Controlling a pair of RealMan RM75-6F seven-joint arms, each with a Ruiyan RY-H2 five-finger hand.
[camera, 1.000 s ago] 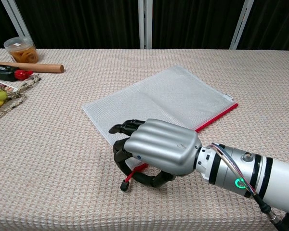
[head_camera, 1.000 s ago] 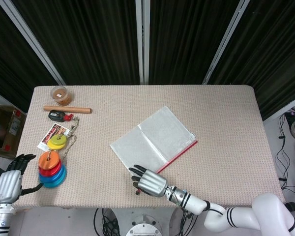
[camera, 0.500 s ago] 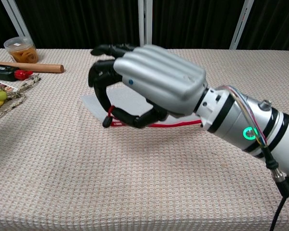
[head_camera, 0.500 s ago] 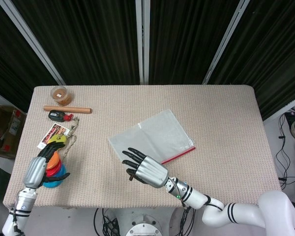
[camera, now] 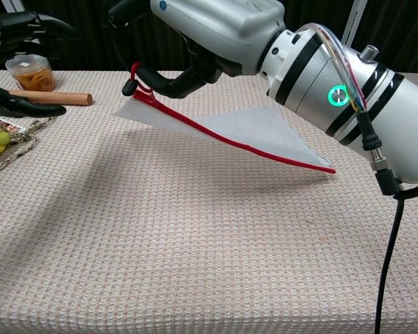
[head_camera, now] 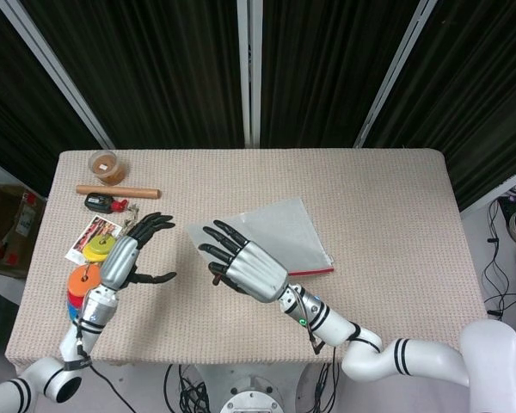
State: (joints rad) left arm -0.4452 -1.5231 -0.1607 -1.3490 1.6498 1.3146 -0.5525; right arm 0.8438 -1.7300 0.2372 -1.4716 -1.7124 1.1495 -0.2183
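A white mesh pouch (head_camera: pixel 284 231) with a red zipper edge (camera: pixel 244 145) lies tilted over the middle of the beige table (head_camera: pixel 396 215). My right hand (head_camera: pixel 241 267) pinches the zipper's pull end (camera: pixel 135 80) between thumb and a finger and holds that end up in the air. The pouch's far corner (camera: pixel 327 168) still touches the cloth. My left hand (head_camera: pixel 127 256) hovers to the left of the pouch, fingers spread and holding nothing. In the chest view only its fingers (camera: pixel 35 24) show at the upper left.
Along the table's left side stand a small jar (head_camera: pixel 107 166), a wooden rod (head_camera: pixel 118 191), a black and red tool (head_camera: pixel 103 203), a card (head_camera: pixel 90 232), a yellow disc (head_camera: pixel 98 250) and a stack of coloured discs (head_camera: pixel 79 288). Dark curtains hang behind.
My right hand has raised the pouch's zipper end off the table and tilted the pouch up. My left hand has come from the table's left edge up and over the table.
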